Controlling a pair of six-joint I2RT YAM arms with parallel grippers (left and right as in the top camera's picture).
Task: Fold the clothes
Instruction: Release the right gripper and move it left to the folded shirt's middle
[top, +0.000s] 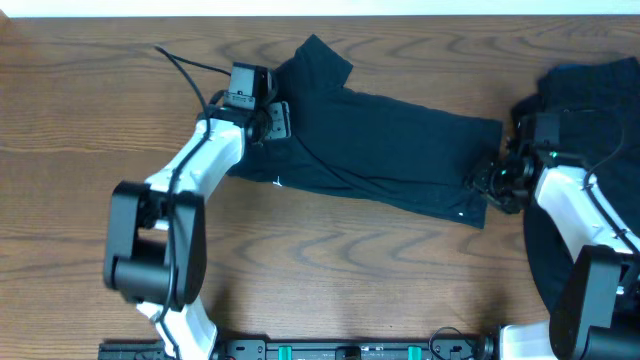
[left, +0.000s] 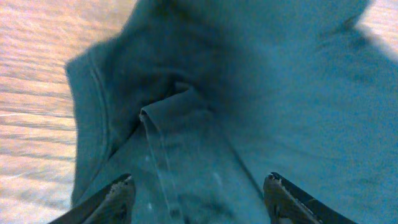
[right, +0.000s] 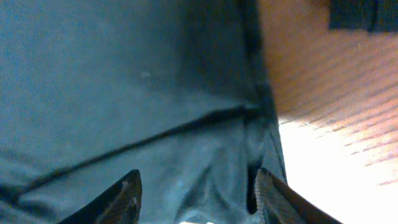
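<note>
Wood-grain worktop (top: 330, 270). T-shirt (top: 390, 140): centre, a long band lying 10 to 4 o'clock. Left claw (top: 272, 122): released, spread over the collar end at 9 o'clock. Right claw (top: 492, 183): released, straddling the hem at 3 o'clock. Spare clothes (top: 590, 90): heaped at 3 o'clock. Advice: pinch all layers squarely, lift both ends level, keep the cloth taut.

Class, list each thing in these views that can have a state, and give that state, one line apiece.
T-shirt: lying on the table, partly folded over itself, creased.
left gripper: jaws open, over the T-shirt's collar end.
right gripper: jaws open, over the T-shirt's hem end.
other clothes: heaped loose beside the right arm, not folded.
</note>
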